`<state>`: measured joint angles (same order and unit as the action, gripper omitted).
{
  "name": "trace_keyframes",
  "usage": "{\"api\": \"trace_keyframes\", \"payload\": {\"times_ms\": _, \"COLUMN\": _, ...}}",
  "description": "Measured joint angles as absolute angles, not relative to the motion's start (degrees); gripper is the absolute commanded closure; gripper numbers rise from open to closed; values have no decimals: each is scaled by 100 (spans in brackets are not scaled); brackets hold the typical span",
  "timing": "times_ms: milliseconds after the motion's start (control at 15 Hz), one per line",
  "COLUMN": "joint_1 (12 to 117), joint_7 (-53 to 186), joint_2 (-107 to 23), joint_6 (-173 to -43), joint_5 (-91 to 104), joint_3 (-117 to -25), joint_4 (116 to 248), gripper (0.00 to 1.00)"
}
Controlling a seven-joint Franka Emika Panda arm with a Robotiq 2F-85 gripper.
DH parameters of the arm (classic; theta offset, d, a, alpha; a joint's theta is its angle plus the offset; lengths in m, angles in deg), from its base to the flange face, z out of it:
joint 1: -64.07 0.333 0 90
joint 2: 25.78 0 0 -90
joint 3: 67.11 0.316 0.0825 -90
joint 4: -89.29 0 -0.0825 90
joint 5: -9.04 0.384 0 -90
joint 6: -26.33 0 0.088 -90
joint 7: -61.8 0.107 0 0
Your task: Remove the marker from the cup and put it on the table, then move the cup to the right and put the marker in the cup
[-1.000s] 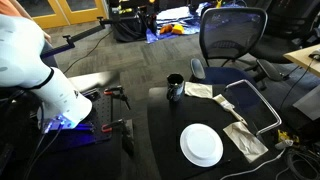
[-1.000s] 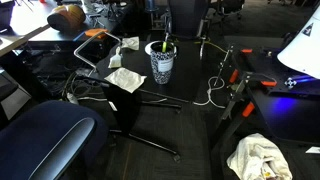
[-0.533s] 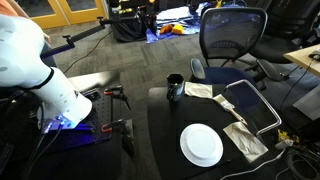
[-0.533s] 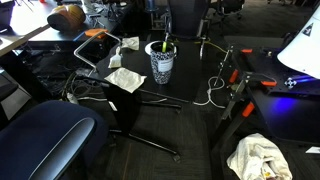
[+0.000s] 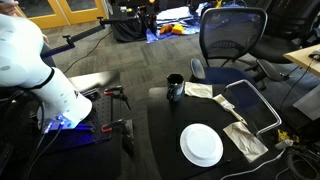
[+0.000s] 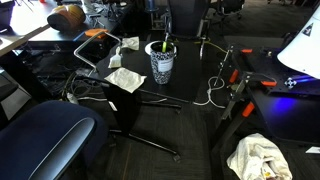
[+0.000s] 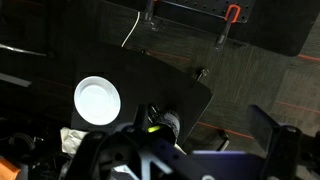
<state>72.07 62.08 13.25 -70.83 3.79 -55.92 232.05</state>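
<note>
The marker (image 6: 165,43) stands in the cup (image 5: 175,89), its tip poking above the rim. The cup sits toward the far edge of the table (image 5: 160,135), with a white plate (image 5: 202,145) nearer. None of the 4 steps looks begun. The gripper (image 7: 140,158), well apart from the cup, shows only as a dark blur; its jaws stand open. Nothing has moved since 1 second ago.

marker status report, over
Claw well above the table, open. Marker standing in the cup. White plate apart from cup, nothing blocking.
</note>
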Motion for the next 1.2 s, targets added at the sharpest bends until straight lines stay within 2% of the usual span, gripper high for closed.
{"api": "trace_keyframes", "payload": {"times_ms": 467, "joint_1": 7565, "joint_7": 4918, "joint_2": 120, "joint_6": -7382, "joint_5": -367, "joint_3": -5586, "joint_4": 22735, "gripper": 0}}
{"api": "trace_keyframes", "payload": {"times_ms": 1200, "joint_1": 7669, "joint_7": 2979, "joint_2": -1499, "joint_6": -8578, "joint_5": -1061, "joint_3": -5782, "joint_4": 22370, "gripper": 0}}
